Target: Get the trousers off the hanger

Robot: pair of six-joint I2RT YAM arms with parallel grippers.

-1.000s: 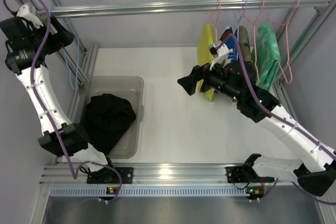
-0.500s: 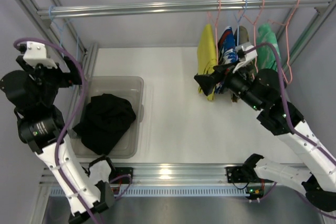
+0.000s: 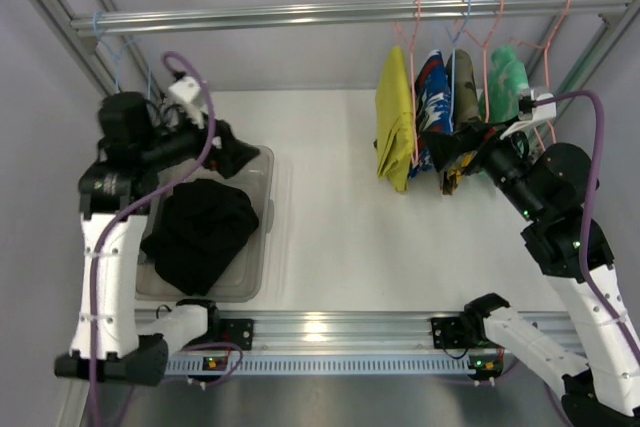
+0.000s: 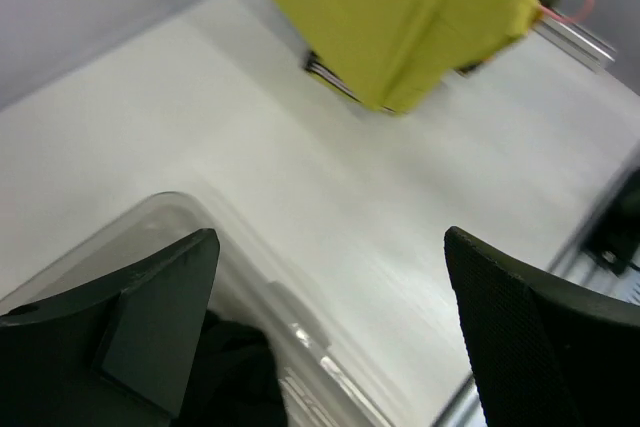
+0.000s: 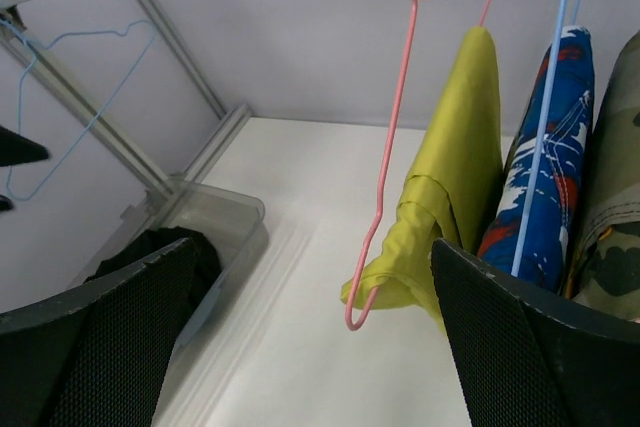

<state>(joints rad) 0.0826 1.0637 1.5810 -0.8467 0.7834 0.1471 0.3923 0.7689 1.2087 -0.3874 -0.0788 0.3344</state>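
Already the black trousers [image 3: 200,232] lie heaped in the clear bin [image 3: 268,209] at the left of the table [image 3: 330,227], so that pair looks finished. The yellow trousers [image 5: 455,162] hang folded on the pink hanger [image 5: 388,147] from the rail [image 3: 300,15], just beside a blue patterned garment [image 5: 550,147] — they are the pair in hand, I judge.

The right fingers [image 5: 520,347] are spread wide with nothing between them, facing the yellow cloth from nearby but not touching it. The left fingers [image 4: 150,317] are likewise spread and empty above the bin's far rim, well apart from the rail.

This reads as the reach toward the second pair. The next move calls for the left arm to close on the lower fold, pinch the cloth alone — not the wire — and draw it off the hanger.
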